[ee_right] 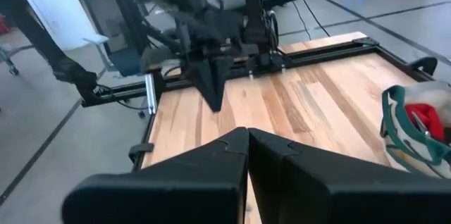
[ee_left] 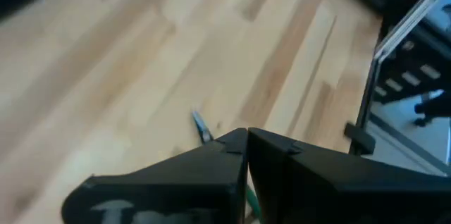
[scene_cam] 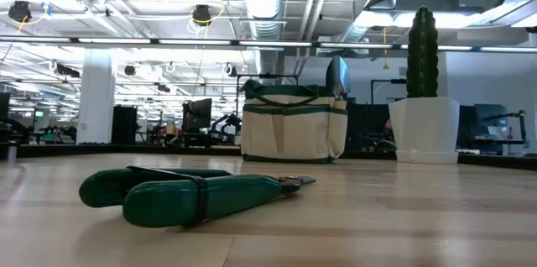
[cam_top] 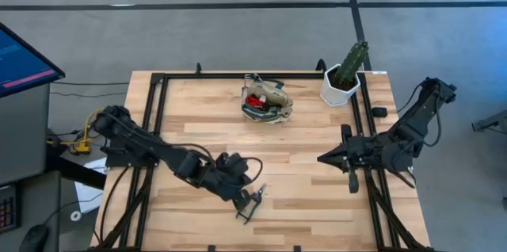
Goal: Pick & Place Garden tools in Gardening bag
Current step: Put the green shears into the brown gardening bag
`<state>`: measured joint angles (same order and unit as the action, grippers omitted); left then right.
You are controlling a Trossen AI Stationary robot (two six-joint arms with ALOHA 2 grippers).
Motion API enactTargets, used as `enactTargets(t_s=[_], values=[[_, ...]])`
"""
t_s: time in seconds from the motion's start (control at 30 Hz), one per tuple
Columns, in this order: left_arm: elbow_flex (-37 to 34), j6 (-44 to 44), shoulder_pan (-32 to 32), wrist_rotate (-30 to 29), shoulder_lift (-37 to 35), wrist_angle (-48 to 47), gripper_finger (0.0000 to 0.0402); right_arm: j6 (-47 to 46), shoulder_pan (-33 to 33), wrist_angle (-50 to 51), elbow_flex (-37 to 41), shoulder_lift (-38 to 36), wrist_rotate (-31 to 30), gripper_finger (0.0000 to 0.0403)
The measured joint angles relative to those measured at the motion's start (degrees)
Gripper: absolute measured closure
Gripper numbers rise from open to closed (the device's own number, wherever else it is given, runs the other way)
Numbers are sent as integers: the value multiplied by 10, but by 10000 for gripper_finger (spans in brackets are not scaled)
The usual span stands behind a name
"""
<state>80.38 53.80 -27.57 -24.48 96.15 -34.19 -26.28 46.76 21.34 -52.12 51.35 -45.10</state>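
The pruning shears lie flat on the table near its front edge, with dark green handles and the blade tip pointing right. My left gripper hovers well above them, shut and empty. In its wrist view the shears' tip shows past the shut fingers. The cream gardening bag stands at the far middle, with a red-headed tool inside and a trowel blade sticking up. My right gripper is shut and empty at the table's right.
A white pot with a green cactus stands at the far right corner, right of the bag. A black metal frame runs along the table's edges. Bare wood lies between the two grippers and between the shears and the bag.
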Motion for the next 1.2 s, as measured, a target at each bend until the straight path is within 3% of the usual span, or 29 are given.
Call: enactTargets(t_s=[0.23, 0.37, 0.5, 0.83, 1.2], values=[[0, 112, 1, 81, 66, -46, 401, -54, 0, 52, 0, 5, 0, 403], [-1, 145, 0, 165, 103, -43, 401, -87, -2, 65, 0, 9, -3, 403], [-1, 157, 0, 210, 133, -39, 400, -96, -13, 67, 0, 24, -12, 403], [-1, 157, 1, 212, 151, -24, 392, -157, -35, 65, 0, 68, 17, 403], [-27, 157, -3, 182, 151, 49, 283, -173, -35, 53, 0, 98, 17, 403]])
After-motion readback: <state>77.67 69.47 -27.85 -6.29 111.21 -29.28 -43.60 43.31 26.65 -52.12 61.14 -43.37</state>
